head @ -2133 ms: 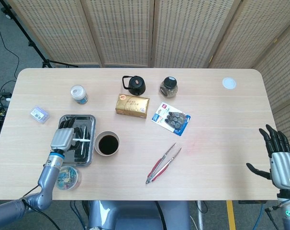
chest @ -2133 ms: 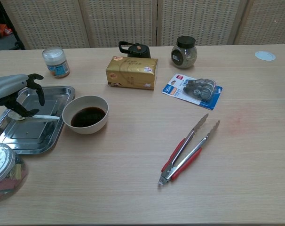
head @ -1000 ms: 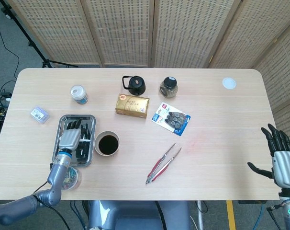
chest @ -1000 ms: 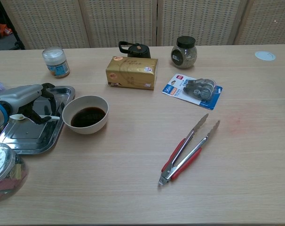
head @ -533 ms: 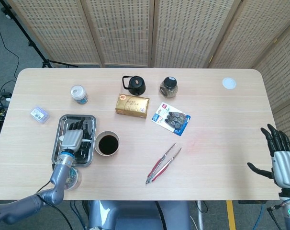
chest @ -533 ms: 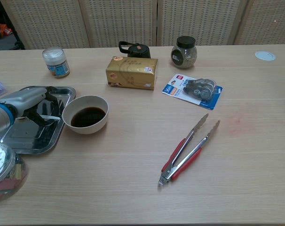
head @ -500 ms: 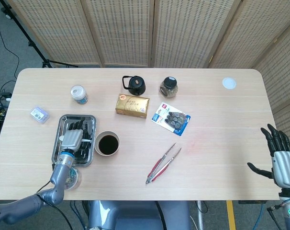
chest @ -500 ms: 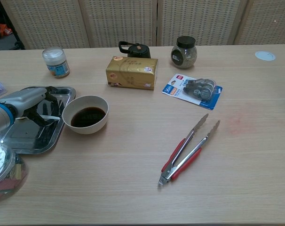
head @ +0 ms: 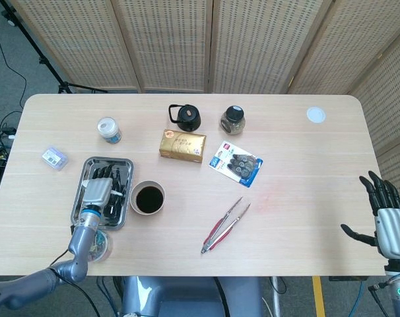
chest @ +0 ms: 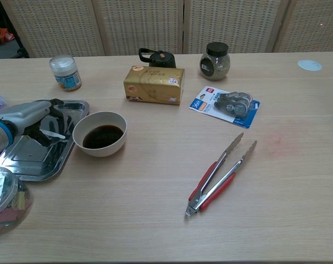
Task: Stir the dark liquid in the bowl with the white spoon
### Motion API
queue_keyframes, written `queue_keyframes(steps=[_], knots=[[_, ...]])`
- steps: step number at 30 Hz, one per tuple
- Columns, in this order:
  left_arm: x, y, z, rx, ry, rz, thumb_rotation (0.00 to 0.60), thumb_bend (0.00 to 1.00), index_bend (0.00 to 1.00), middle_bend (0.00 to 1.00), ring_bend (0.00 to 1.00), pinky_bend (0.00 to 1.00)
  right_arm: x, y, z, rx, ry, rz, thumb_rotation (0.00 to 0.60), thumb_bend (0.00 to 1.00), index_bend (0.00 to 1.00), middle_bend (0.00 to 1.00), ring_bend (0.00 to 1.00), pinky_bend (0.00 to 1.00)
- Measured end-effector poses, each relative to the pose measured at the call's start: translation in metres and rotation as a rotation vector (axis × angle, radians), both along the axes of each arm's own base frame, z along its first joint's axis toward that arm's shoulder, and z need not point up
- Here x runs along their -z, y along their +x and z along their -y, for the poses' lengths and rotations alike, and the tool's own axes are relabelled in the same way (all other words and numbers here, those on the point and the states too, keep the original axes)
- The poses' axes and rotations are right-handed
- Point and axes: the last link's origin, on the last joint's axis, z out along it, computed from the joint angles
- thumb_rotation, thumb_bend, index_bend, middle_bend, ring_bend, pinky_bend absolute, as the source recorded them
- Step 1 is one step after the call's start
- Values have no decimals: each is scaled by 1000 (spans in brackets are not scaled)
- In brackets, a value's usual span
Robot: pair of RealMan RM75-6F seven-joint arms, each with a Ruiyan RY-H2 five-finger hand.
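Gripping the white spoon point(chest: 53, 133) over the metal tray point(chest: 23, 159), left hand point(chest: 32, 122) has fingers curled round the handle. Bowl point(chest: 100, 133) w/ dark liquid point(chest: 102, 136) sits just right of tray. Right hand point(head: 388, 221) hangs off table's point(head: 299, 172) right edge, fingers spread, holding nothing.

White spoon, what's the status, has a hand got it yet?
Left hand over the tray, fingers on the white spoon. Right hand open, off the table edge. Bowl beside the tray, path unobstructed.
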Motion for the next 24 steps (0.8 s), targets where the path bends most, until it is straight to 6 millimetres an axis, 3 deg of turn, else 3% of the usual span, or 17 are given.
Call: queue_keyframes(steps=[13, 24], knots=[[-24, 11, 7, 34, 32, 90, 600, 458, 635, 0, 0, 0, 1, 1, 0, -1, 6, 3, 600, 0, 0, 0, 0, 0], [-60, 37, 21, 93, 35, 527, 600, 457, 650, 0, 0, 0, 4, 2, -1, -6, 17, -1, 600, 0, 0, 0, 0, 0]])
